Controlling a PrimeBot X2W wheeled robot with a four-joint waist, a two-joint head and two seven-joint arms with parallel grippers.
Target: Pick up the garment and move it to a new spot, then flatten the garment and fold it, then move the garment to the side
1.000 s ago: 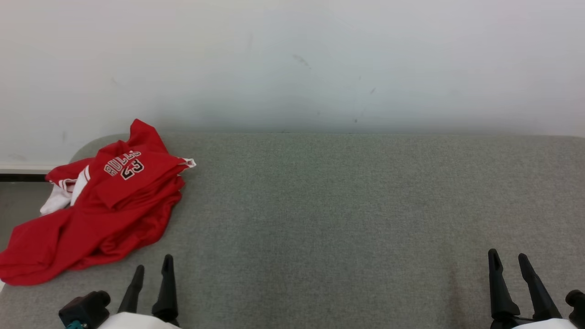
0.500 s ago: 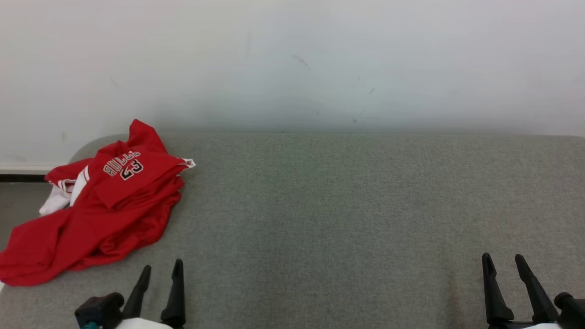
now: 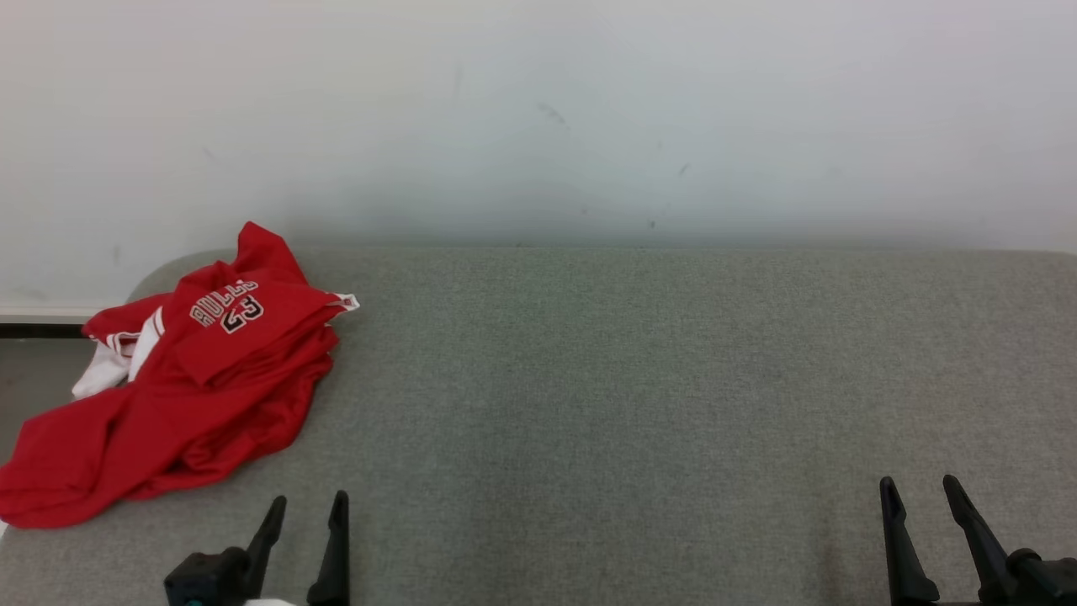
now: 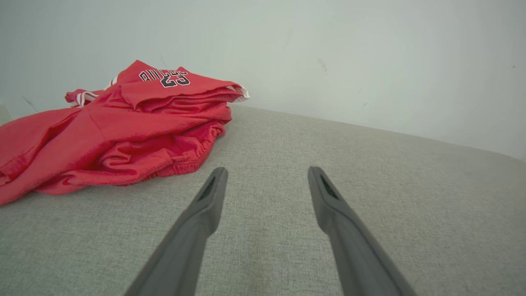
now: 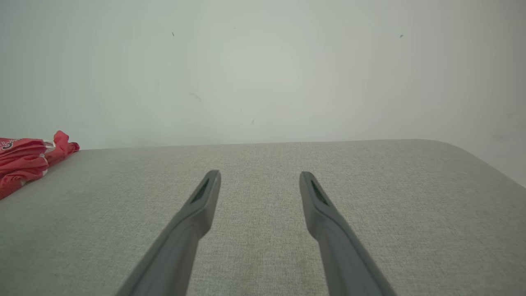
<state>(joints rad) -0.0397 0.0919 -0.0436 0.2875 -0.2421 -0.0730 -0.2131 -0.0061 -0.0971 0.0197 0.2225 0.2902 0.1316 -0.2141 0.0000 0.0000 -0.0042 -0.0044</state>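
Note:
The garment is a red jersey with white trim and black lettering, lying crumpled at the far left of the grey table; one end hangs past the table's left edge. It also appears in the left wrist view as a red heap ahead and to the left, and at the left edge of the right wrist view. My left gripper is open near the front edge, just right of the garment and apart from it. Open and empty, my right gripper stands at the lower right.
A pale wall rises directly behind the table. The table's left corner is rounded, with dark floor beyond it. The grey cloth surface runs bare from the garment to the right side.
Both grippers have drawn back toward the bottom of the head view; the left one has also shifted right, the right one slightly left. The garment lies as before.

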